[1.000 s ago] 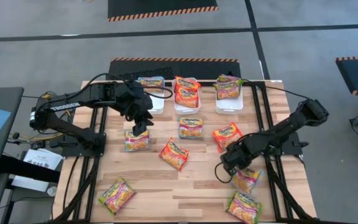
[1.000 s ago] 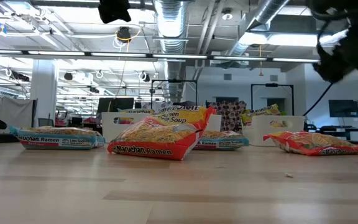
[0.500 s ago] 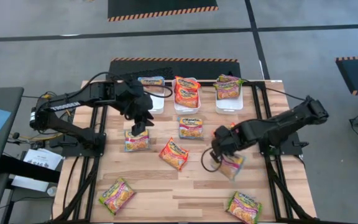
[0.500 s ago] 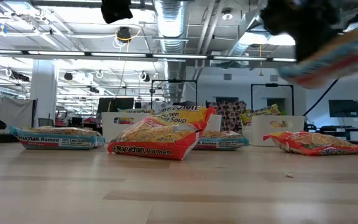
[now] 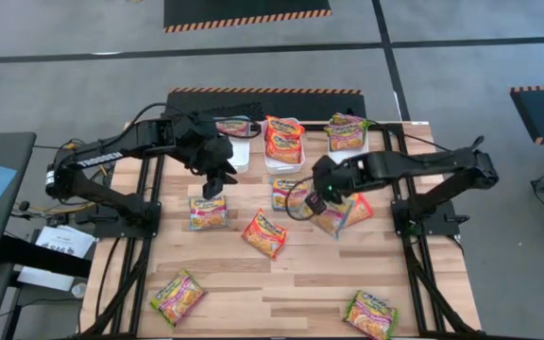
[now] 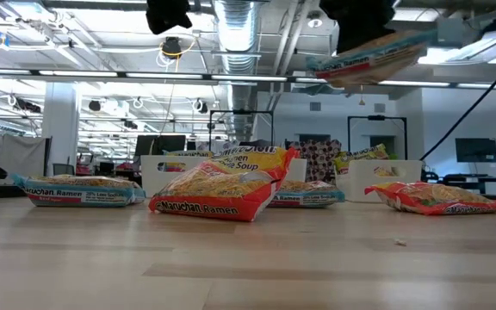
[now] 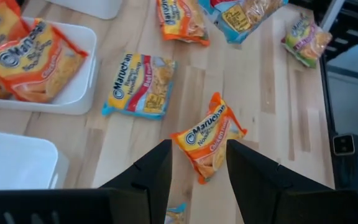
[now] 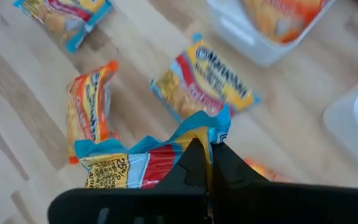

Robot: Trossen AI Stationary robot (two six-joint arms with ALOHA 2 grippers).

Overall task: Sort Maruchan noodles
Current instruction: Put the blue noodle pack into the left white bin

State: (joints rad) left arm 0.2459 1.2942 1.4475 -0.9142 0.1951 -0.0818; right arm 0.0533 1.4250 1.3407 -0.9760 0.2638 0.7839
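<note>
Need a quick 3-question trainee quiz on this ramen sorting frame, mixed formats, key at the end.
1. True or false: the right gripper is shut on a blue-edged packet held clear of the table.
2. Multiple choice: the left gripper is A) gripping an orange packet, B) open and empty above the table, C) resting inside a bin.
3. Fill in: in the high view, the middle white bin holds packets with ____ accents.

Key:
1. True. The low view shows the packet hanging high above the tabletop.
2. B. The left wrist view shows its fingers apart with nothing between them.
3. Orange-red.
</note>
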